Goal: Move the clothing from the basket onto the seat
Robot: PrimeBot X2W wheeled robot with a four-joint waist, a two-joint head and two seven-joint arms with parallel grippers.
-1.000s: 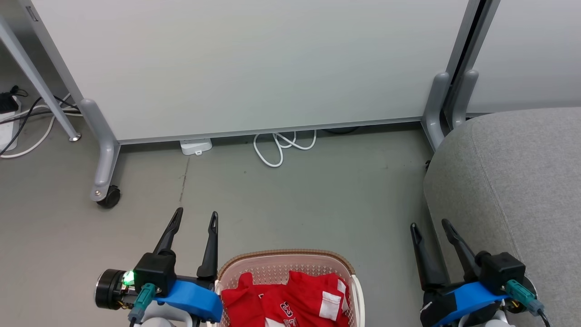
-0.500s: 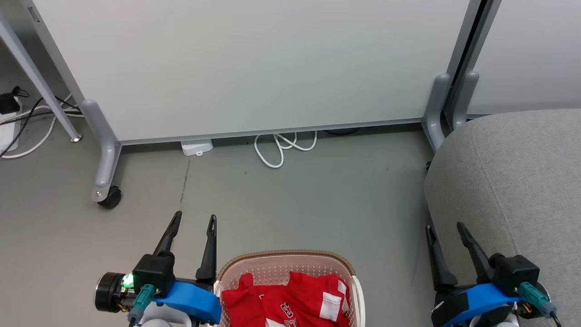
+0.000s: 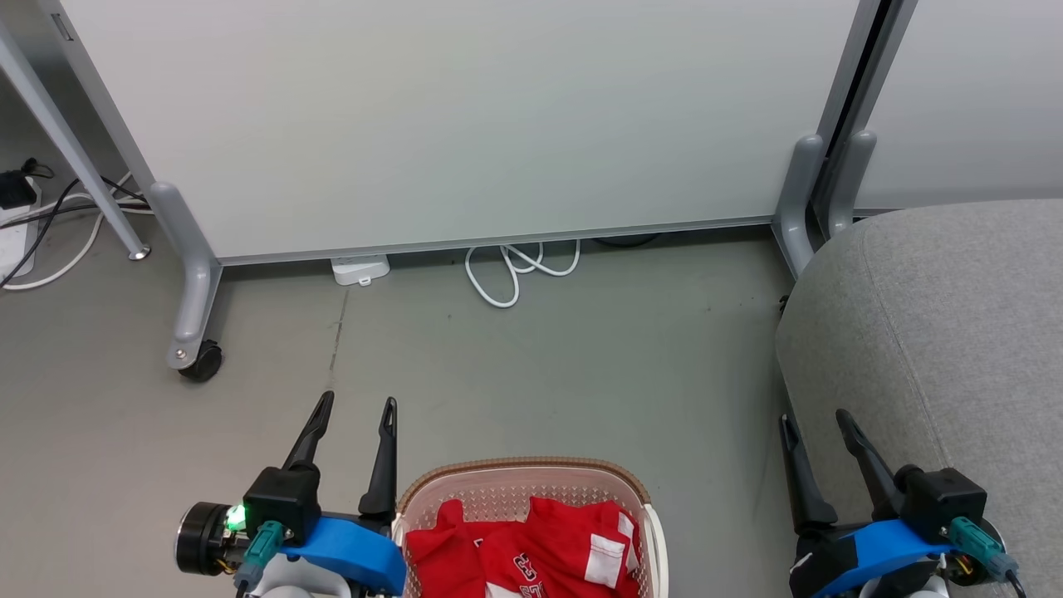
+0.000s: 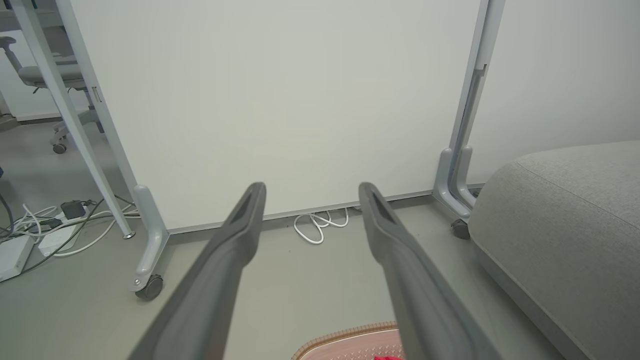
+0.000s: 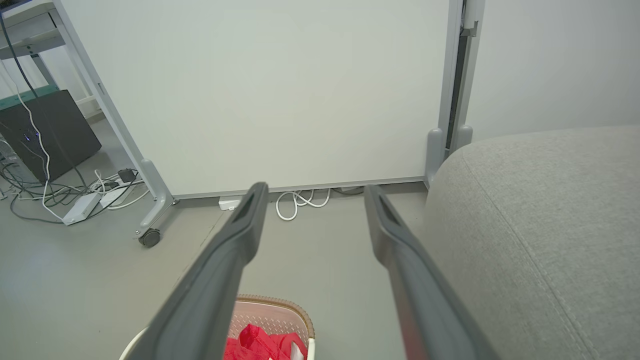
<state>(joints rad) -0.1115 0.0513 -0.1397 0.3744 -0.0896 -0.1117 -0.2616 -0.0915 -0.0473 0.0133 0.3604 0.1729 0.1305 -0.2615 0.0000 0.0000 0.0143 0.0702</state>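
The left hand and right hand are wide open and empty, one each side of the basket of clothing, with the seat beside the right one and a white cord ahead.

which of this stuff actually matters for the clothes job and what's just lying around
For the job:
- bright red clothing with white trim
- cream perforated plastic basket with brown rim
- large light grey fabric seat

Just lying about:
- looped white cable
- small white plug box
- pale wheeled partition panel
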